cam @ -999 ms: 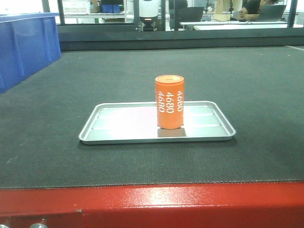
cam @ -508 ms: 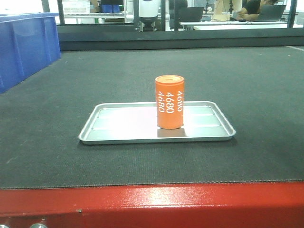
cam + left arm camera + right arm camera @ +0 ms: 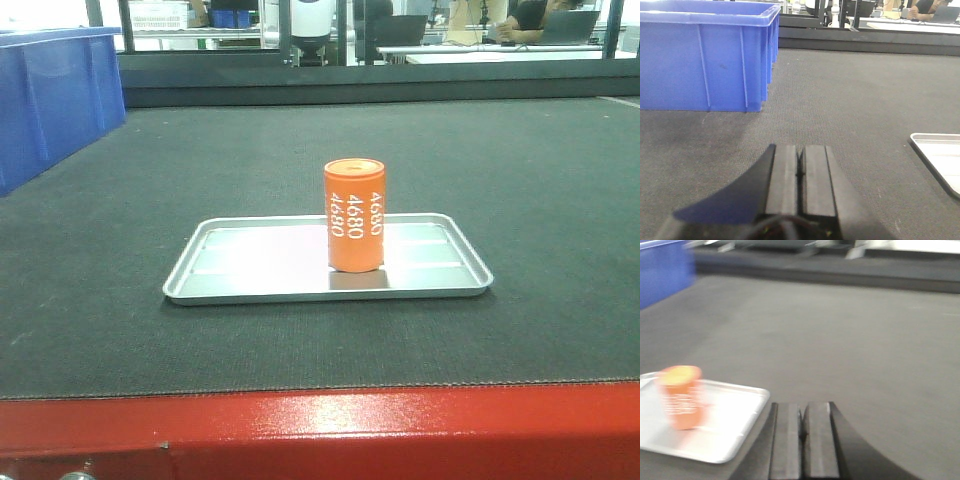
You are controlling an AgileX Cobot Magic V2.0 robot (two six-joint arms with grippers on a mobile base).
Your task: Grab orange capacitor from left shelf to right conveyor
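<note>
Capacitor point(image 3: 354, 213) standing upright in tray point(image 3: 210, 280) on conveyor point(image 3: 540, 180), untouched, both grippers — left point(image 3: 800, 172), right point(image 3: 801, 432) — pressed closed, gripping nothing, hovering low over belt; delivery looking done, nothing apparently remaining but retreat.

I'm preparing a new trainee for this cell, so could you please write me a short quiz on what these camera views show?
1. True or false: the orange capacitor lies on its side on the bare conveyor belt.
2. Multiple choice: the blue bin in the front view is A) left of the silver tray, B) right of it, C) on it.
3. Fill in: both the left pincer and the right pincer are ____.

Key
1. False: it stands upright in the tray.
2. A.
3. Shut, holding nothing.
</note>
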